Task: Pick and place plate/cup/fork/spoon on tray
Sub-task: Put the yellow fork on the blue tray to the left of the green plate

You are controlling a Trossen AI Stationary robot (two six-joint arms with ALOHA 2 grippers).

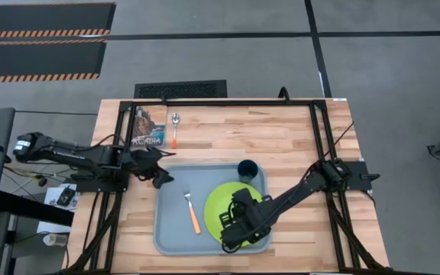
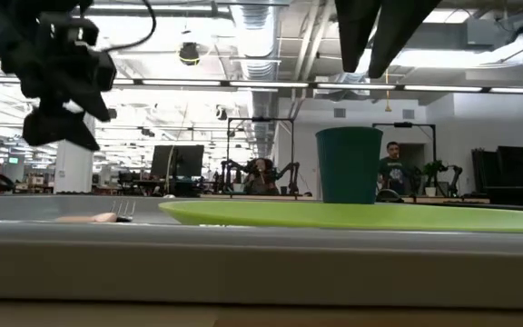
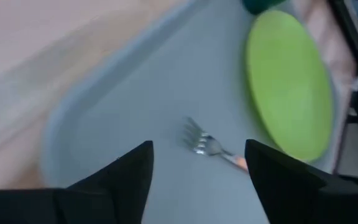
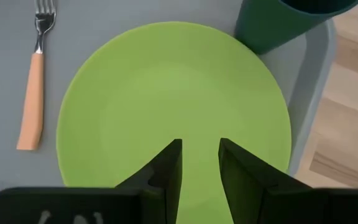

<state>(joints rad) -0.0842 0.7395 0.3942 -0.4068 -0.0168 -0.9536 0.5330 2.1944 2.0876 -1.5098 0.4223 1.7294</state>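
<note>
The lime-green plate (image 1: 224, 200) lies flat in the right half of the blue-grey tray (image 1: 176, 237). The teal cup (image 1: 247, 169) stands upright on the tray's far right corner, beside the plate. The orange-handled fork (image 1: 192, 211) lies on the tray left of the plate. The spoon (image 1: 175, 127) lies on the wooden table beyond the tray. My left gripper (image 1: 161, 178) hangs open and empty over the tray's far left corner; its wrist view shows the fork's tines (image 3: 199, 142) below. My right gripper (image 4: 201, 144) hangs above the plate (image 4: 173, 93), its fingers a narrow gap apart, holding nothing.
A small ACADIA booklet (image 1: 148, 130) lies on the table left of the spoon. Bare wood lies right of the tray (image 1: 304, 145) and beyond it. In the low view a person (image 2: 390, 163) sits in the room far behind the table.
</note>
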